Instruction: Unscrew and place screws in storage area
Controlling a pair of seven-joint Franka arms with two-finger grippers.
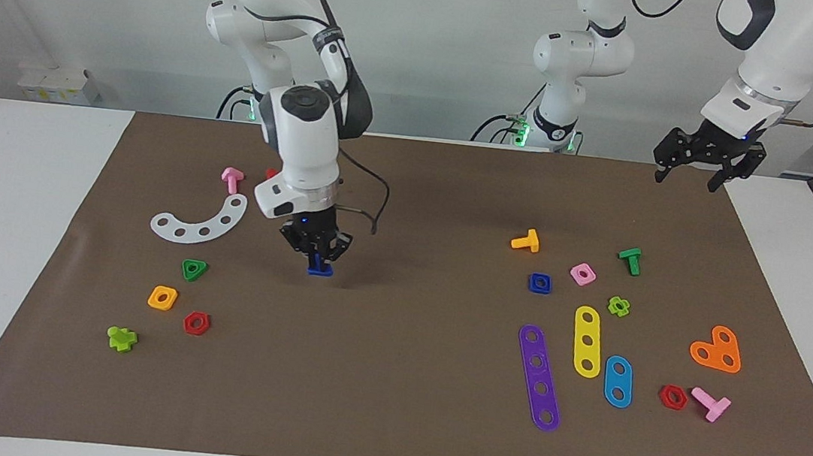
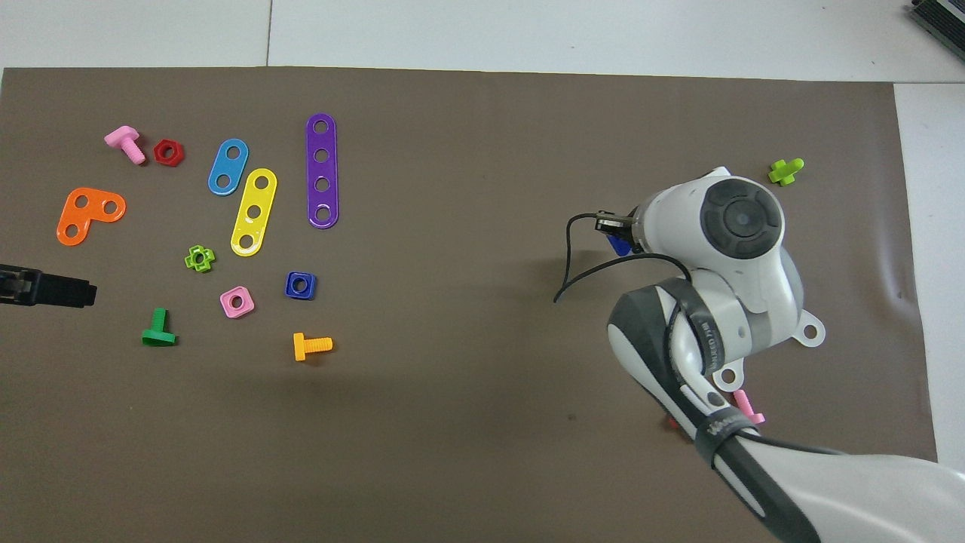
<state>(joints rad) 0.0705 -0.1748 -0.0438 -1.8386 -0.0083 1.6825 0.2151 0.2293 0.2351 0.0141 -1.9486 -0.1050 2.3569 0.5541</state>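
Now the right gripper (image 1: 319,255) is clamped on the dark-blue bolt (image 1: 320,269), head down, shank upright between its fingers, low over bare mat (image 1: 398,378); the white curved strip (image 1: 200,221) lies beside it toward the right arm's end; the left gripper (image 1: 700,167) waits, fingers apart.

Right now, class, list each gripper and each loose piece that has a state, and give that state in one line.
right gripper: shut on the dark-blue screw, low over the mat
left gripper: open, raised over the mat's edge, waiting
white curved strip: flat on the mat
blue square nut: flat, loose
orange bolt: on its side
green bolt: on its side
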